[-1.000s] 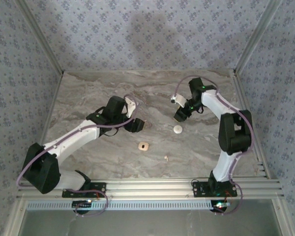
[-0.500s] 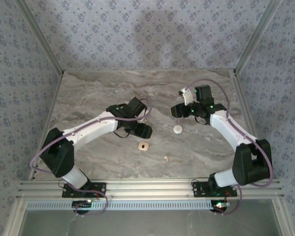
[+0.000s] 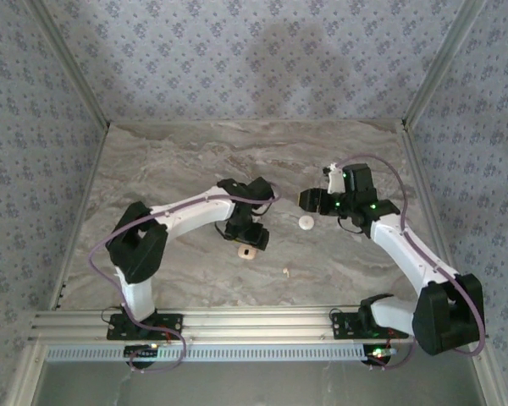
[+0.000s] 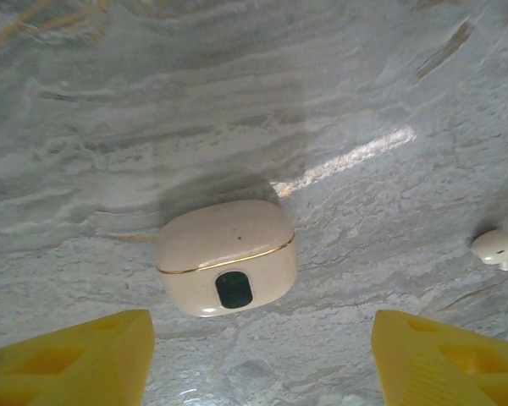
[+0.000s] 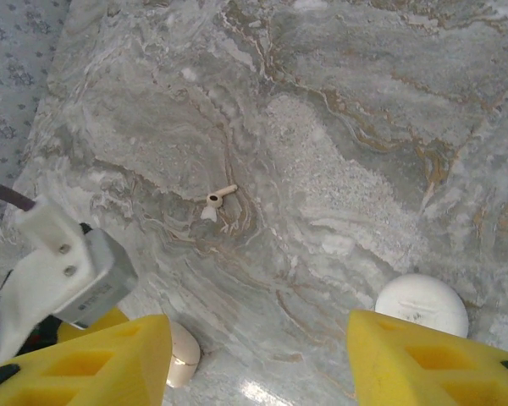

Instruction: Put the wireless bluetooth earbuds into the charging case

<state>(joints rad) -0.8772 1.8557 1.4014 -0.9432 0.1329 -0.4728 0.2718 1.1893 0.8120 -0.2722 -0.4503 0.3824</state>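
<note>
The charging case (image 4: 227, 256), a cream rounded box with a gold seam and a dark patch, lies shut on the marble. In the top view the charging case (image 3: 247, 252) peeks out from under my left gripper (image 3: 252, 238). In the left wrist view my left gripper (image 4: 262, 364) hangs open just short of the case, its yellow fingertips (image 4: 68, 359) wide apart. One whitish earbud (image 4: 494, 248) lies to the case's right; the earbud (image 3: 285, 272) rests nearer the front edge. My right gripper (image 3: 311, 200) hovers open behind a white round puck (image 3: 306, 222), and the earbud (image 5: 216, 200) lies ahead of it.
In the right wrist view the white puck (image 5: 422, 304) sits beside my right fingertip (image 5: 432, 364), and the case (image 5: 182, 351) shows partly behind the other finger. The left arm's camera mount (image 5: 63, 271) stands close by. Patterned walls ring the table (image 3: 152, 169).
My left gripper has swung right and toward the front edge, ending over the case. The right arm's elbow has dropped toward the near right, with its gripper staying near the puck.
</note>
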